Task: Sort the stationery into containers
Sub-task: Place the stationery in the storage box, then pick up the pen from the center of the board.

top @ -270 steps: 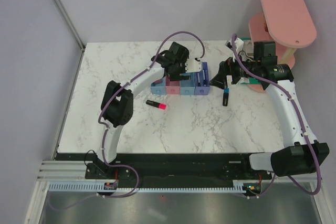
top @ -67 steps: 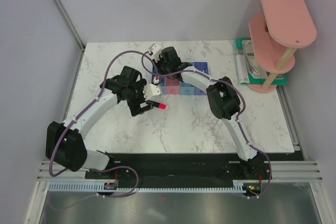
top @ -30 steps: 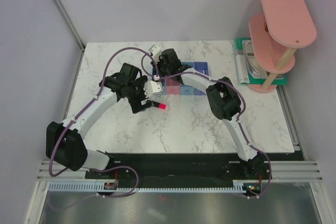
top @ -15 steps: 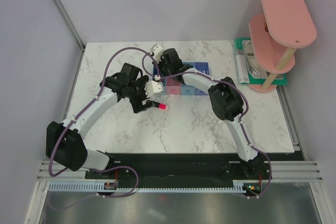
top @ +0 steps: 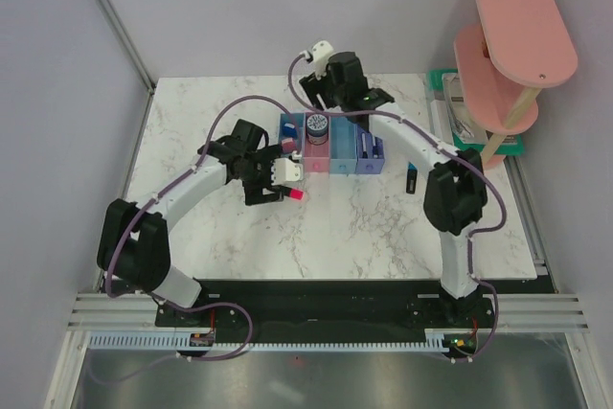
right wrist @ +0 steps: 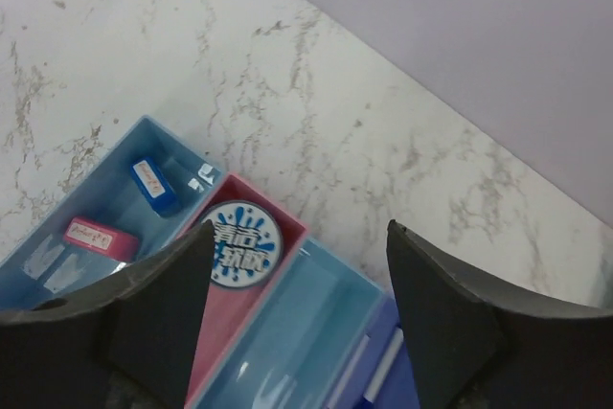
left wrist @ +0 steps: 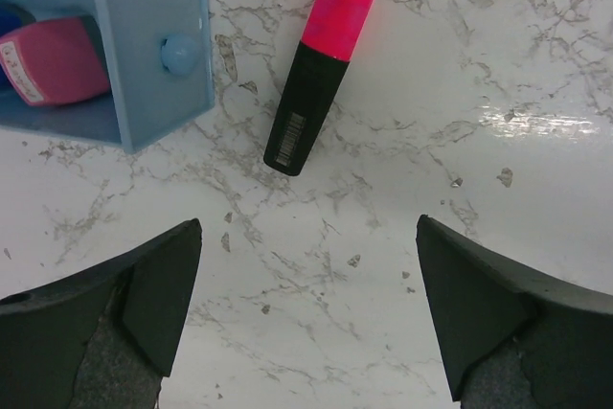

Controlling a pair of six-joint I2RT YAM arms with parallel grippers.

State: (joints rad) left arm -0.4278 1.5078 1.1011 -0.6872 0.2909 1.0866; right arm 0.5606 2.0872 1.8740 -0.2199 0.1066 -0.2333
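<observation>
Left gripper [left wrist: 308,227]: jaws spread wide with nothing between them. It hangs over the white marble table top [left wrist: 498,64].
Black highlighter with a pink cap [left wrist: 316,74]: lies flat on the table at 12 o'clock of the left gripper, cap toward 1 o'clock.
Reason for pose: the wide gap probably serves to straddle the highlighter's body across its short axis (a small wrist turn may be needed, since it lies tilted).
Right gripper [right wrist: 299,232]: jaws apart and empty, raised above the row of four joined open plastic trays [top: 343,165].
Round blue pot [right wrist: 239,241]: sits label-up in the pink tray [right wrist: 235,323], second from the left. Judged as sorted.
Left-end blue tray [right wrist: 105,189]: holds a small blue eraser [right wrist: 153,186] and a small pink eraser [right wrist: 96,237], lying apart.
Black highlighter with a blue end [top: 411,179]: loose on the table at 4 o'clock of the row, not yet sorted.
Risk: the blue tray's corner stands near the pink-capped highlighter at 9 o'clock, so a descending finger could catch it.
</observation>
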